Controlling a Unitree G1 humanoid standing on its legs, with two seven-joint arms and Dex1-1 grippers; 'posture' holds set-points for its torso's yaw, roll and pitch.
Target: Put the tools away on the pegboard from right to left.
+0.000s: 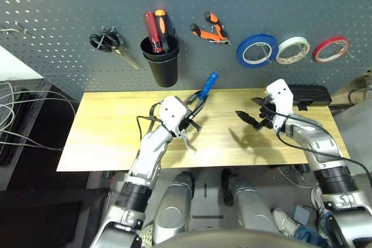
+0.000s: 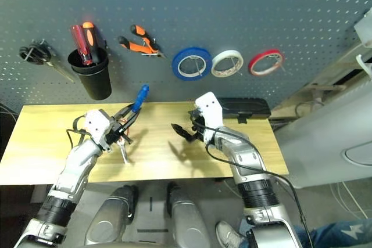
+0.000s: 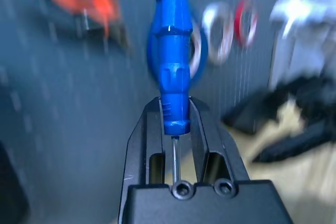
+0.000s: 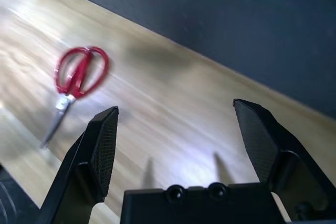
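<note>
Near the middle of the frame, over the pale wooden table (image 1: 110,137), we see the left gripper (image 1: 193,107) closed on the slim blue-handled screwdriver (image 3: 174,56); its fingers pinch the lower end of the handle, and the thin metal shaft runs down between them. The handle points up toward the pegboard (image 1: 192,4). Right of centre, our right gripper (image 1: 251,118) hangs over the table with its fingers spread wide and nothing between them.

The red-handled scissors (image 4: 81,74) lie on the wood, under the left gripper in the head view (we can make out their blades poking from beneath it). Upper centre, the orange-and-black-handled pliers (image 1: 211,29) hang on the pegboard. Right of them hang the blue tape roll (image 1: 244,57), a white tape roll (image 1: 281,58) and a red tape roll (image 1: 317,55). Upper left, we find black-handled scissors (image 1: 125,56), then a black cup (image 1: 163,71) holding a red-handled screwdriver (image 1: 152,30) and an orange-and-black-handled tool (image 1: 161,26).
</note>
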